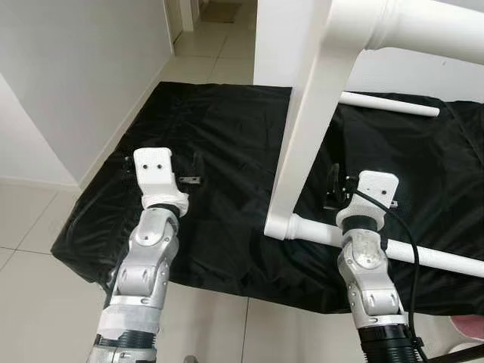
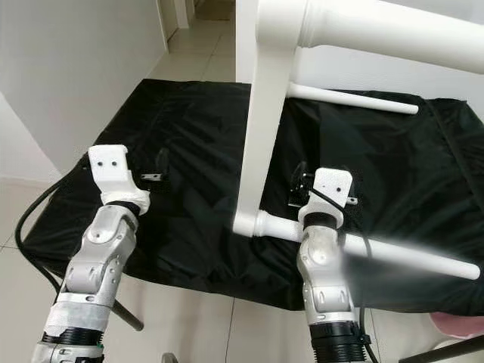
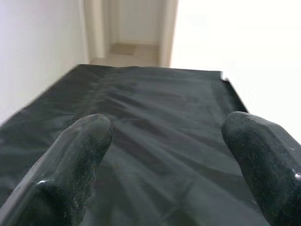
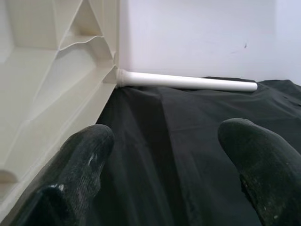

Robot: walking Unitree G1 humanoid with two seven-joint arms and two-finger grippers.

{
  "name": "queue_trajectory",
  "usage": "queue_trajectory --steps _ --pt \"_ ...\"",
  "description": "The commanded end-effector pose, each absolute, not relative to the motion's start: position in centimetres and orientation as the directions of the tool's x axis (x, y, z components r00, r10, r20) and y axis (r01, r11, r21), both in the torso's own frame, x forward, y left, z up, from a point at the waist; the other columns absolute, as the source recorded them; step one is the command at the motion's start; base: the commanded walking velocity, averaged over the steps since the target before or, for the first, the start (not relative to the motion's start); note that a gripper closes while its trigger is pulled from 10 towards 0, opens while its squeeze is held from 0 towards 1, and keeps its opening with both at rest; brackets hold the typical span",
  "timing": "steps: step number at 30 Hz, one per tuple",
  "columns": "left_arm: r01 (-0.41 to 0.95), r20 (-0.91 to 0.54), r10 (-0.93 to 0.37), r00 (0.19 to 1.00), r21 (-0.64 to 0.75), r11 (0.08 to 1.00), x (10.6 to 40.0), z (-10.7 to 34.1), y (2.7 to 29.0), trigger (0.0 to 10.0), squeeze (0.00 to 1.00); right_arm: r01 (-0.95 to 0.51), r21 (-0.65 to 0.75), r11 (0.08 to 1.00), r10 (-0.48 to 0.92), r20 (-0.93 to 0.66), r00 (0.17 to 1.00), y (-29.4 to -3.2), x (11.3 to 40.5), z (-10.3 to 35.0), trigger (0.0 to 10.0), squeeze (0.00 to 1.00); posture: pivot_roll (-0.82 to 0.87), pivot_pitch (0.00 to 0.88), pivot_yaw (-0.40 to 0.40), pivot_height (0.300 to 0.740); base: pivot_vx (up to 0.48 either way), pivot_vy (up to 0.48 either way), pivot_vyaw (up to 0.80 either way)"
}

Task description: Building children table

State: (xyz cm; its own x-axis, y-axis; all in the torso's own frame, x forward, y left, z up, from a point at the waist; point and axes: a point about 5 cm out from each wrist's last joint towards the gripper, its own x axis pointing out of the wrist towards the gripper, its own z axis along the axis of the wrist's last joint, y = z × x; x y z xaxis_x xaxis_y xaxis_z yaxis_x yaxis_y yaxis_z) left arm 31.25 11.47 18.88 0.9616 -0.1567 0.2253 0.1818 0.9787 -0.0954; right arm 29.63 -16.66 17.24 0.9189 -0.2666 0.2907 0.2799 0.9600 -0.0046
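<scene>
Hands (image 3: pixel 164 155) (image 4: pixel 164 160) open, table (image 1: pixel 302 151) probably tilted

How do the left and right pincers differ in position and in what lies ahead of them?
The left pincer hangs over bare black sheet, away from the white table; the right pincer sits right beside the table's underside. Ahead of the right pincer lies a white leg on the sheet; ahead of the left pincer is only sheet and a doorway. Both are open, holding nothing, above the same sheet.
</scene>
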Motion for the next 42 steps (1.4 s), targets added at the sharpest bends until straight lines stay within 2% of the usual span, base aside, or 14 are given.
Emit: queue_trajectory --steps 1,3,11,12,13,18,19,21,22,26,28,31,38,42 --pt "0.363 0.233 -0.345 0.909 -0.036 0.931 30.6 18.6 10.7 10.0 0.0 0.279 -0.016 0.96 -0.263 0.288 0.921 -16.4 29.4 16.8 10.0 0.0 -0.04 0.053 0.008 0.74 0.0 0.0 0.0" --pt "0.407 0.216 -0.395 0.893 -0.012 0.914 29.8 17.8 10.4 10.0 0.0 0.27 -0.018 0.963 -0.254 0.277 0.927 -16.3 28.5 16.1 10.0 0.0 -0.03 0.045 0.009 0.74 0.0 0.0 0.0" --pt "0.429 0.234 -0.416 0.879 -0.004 0.904 28.6 17.4 10.9 10.0 0.0 0.272 -0.04 0.961 -0.255 0.243 0.936 -17.1 26.0 14.3 10.0 0.0 -0.04 0.035 0.013 0.74 0.0 0.0 0.0" --pt "0.431 0.226 -0.415 0.881 -0.024 0.902 28.4 17.3 11.0 10.0 0.0 0.262 -0.021 0.965 -0.248 0.247 0.937 -17.3 25.7 14.4 10.0 0.11 -0.04 0.035 0.013 0.74 0.0 0.0 0.0" --pt "0.443 0.225 -0.423 0.878 -0.044 0.896 28.2 17.2 11.1 10.0 1.0 0.253 -0.026 0.967 -0.239 0.251 0.938 -17.4 25.4 14.4 10.0 1.0 -0.04 0.031 0.014 0.74 0.0 0.0 0.0" --pt "0.448 0.199 -0.432 0.88 -0.041 0.893 27.7 16.7 10.9 10.0 1.0 0.216 -0.055 0.975 -0.198 0.235 0.952 -17.7 24.9 14.1 10.0 1.0 -0.05 0.031 0.027 0.74 0.0 0.0 0.0" --pt "0.453 0.19 -0.437 0.879 -0.049 0.89 27.7 16.5 10.7 10.0 1.0 0.211 -0.053 0.976 -0.194 0.227 0.954 -17.7 24.9 14.0 10.0 0.64 -0.04 0.034 0.025 0.74 0.0 0.0 0.0" --pt "0.453 0.19 -0.437 0.879 -0.049 0.89 27.7 16.5 10.7 10.0 1.0 0.211 -0.053 0.976 -0.194 0.227 0.954 -17.7 24.9 14.0 10.0 0.64 -0.04 0.034 0.025 0.74 0.0 0.0 0.0" --pt "0.483 0.18 -0.471 0.864 -0.028 0.875 27.4 16.5 10.3 10.0 0.0 0.176 -0.044 0.983 -0.163 0.216 0.963 -17.2 25.1 13.9 10.0 0.0 -0.04 0.042 0.024 0.74 0.0 0.0 0.0" --pt "0.536 0.152 -0.535 0.831 0.037 0.843 26.5 16.1 9.7 10.0 0.0 0.05 0.001 0.999 -0.049 0.177 0.983 -15.5 25.7 13.6 10.0 0.0 -0.03 0.051 0.021 0.74 0.0 0.0 0.0" --pt "0.547 0.145 -0.544 0.827 0.016 0.837 26.3 16.2 9.6 10.0 0.0 -0.009 0.026 1.0 0.004 0.169 0.986 -14.6 25.9 13.6 10.0 0.0 -0.03 0.052 0.02 0.74 0.0 0.0 0.0" --pt "0.64 0.137 -0.638 0.758 0.032 0.768 24.8 16.8 8.5 10.0 0.0 -0.086 0.063 0.994 0.075 0.156 0.985 -13.2 26.4 13.7 10.0 0.0 -0.01 0.053 0.012 0.74 0.0 0.0 0.0" --pt "0.718 0.113 -0.715 0.69 0.018 0.696 23.4 17.1 7.7 10.0 0.0 -0.119 0.083 0.989 0.107 0.135 0.985 -12.5 27.1 13.4 10.0 0.0 0.02 0.057 -0.004 0.74 0.0 0.0 0.0" --pt "0.726 0.107 -0.723 0.682 0.02 0.688 23.2 17.1 7.7 10.0 0.0 -0.128 0.091 0.988 0.116 0.129 0.985 -12.4 27.2 13.2 10.0 0.0 0.02 0.056 -0.008 0.74 0.0 0.0 0.0"
